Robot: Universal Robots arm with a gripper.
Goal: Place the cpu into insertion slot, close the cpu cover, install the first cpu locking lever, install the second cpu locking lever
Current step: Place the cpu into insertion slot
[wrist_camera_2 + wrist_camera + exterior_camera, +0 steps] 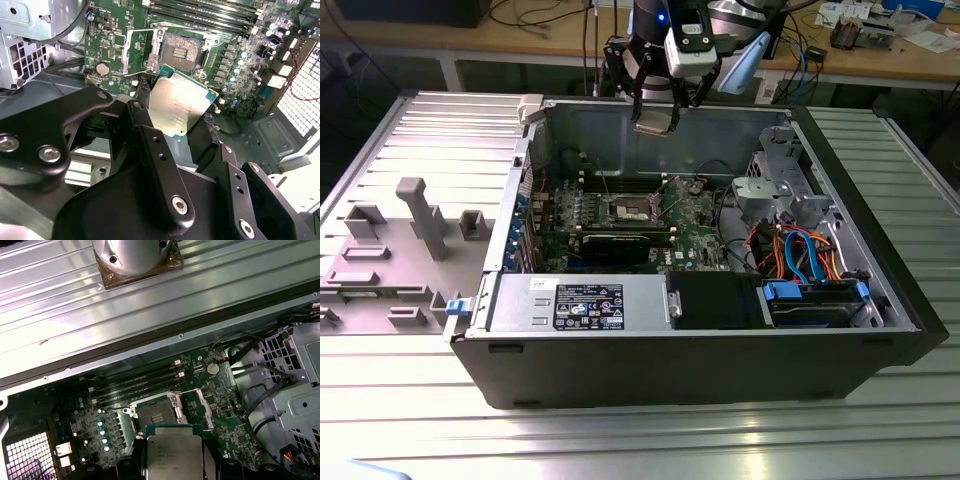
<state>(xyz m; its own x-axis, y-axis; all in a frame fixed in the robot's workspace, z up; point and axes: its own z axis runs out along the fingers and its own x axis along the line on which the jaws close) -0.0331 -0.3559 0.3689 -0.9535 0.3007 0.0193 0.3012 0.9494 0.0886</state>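
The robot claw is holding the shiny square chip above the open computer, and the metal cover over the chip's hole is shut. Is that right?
Not quite: the cpu cover is open, swung aside from the bare insertion slot, as the second wrist view shows. The gripper does hold the cpu above the open computer.

The pincer is matte black, its jointed link bars dotted with silver screws.
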